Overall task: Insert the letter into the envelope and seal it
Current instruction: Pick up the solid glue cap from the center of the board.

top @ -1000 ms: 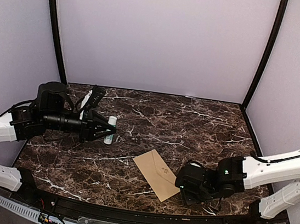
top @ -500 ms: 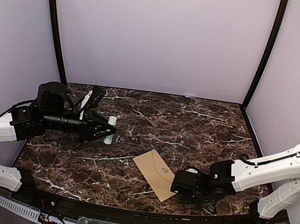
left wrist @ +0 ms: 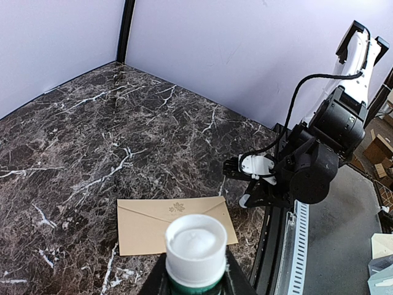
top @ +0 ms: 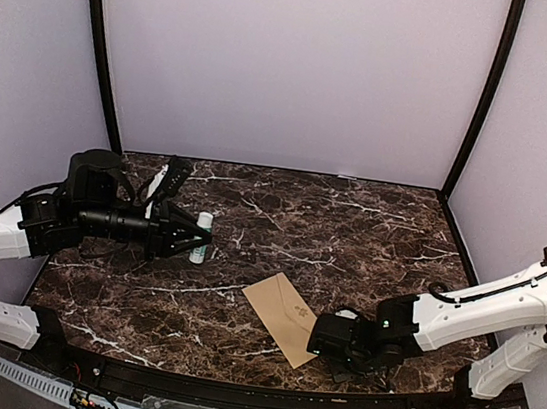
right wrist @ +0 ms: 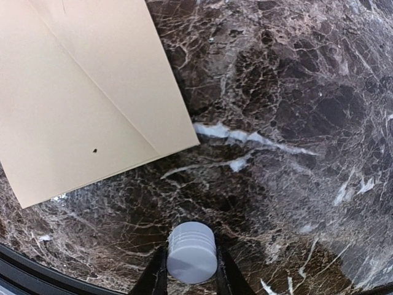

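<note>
Pinching a small pale-grey ribbed round cap (right wrist: 191, 252) between its fingers, the right gripper (top: 317, 338) sits low at the lower right of the overhead view. It is just beside the near corner of the long kraft-brown paper envelope (top: 284, 317), which lies flat on the dark marble worktop (top: 350, 235). At the left, well apart, the left gripper (top: 195, 239) is clamped on a white-topped green tube (left wrist: 196, 243), probably glue. The envelope's pointed flap lies folded down, and no letter shows anywhere, so it is probably already inside. Whether the flap is stuck I cannot tell; sealing seems to be what remains.
</note>
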You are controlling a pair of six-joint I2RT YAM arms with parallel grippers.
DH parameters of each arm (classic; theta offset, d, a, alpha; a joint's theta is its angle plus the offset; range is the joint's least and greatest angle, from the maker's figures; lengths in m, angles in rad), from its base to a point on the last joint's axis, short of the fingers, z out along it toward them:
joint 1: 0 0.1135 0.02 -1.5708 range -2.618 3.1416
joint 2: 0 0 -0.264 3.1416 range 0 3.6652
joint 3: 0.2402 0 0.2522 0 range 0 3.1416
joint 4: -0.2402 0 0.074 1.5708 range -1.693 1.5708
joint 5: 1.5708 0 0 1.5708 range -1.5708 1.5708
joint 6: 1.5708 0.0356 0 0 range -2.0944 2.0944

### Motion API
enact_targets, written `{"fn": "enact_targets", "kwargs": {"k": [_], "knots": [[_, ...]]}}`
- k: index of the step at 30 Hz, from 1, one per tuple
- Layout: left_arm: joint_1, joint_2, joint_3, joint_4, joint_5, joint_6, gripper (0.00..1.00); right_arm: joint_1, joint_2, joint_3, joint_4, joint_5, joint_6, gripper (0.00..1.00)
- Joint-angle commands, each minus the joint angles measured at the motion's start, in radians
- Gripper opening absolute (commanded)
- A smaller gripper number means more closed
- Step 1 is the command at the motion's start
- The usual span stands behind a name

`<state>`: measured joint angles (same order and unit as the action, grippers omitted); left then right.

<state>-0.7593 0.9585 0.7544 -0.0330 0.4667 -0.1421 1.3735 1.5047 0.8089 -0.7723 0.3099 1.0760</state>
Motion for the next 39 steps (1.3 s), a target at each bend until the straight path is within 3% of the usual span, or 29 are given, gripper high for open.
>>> {"fn": "enact_targets", "kwargs": {"k": [1,17,23,27,32,39], "knots": [[0.005,-0.021,0.002,-0.001,0.01,0.004,0.0,-0.005,0.011,0.006,0.009,0.008,0.002,0.22],[0.005,-0.019,0.0,-0.001,0.018,0.002,0.0,-0.005,0.02,0.004,0.012,0.018,0.007,0.19],[-0.002,-0.013,-0.004,0.02,0.075,0.005,0.0,-0.014,-0.086,0.017,0.036,0.031,-0.011,0.15],[-0.073,0.007,0.005,0.026,0.069,0.033,0.0,-0.062,-0.175,0.012,0.113,0.005,-0.079,0.15],[-0.129,0.096,0.078,0.025,0.16,0.103,0.0,-0.172,-0.263,0.012,0.271,-0.105,-0.226,0.14],[-0.173,0.296,0.213,-0.092,0.212,0.214,0.0,-0.286,-0.379,0.039,0.447,-0.386,-0.441,0.13]]}}
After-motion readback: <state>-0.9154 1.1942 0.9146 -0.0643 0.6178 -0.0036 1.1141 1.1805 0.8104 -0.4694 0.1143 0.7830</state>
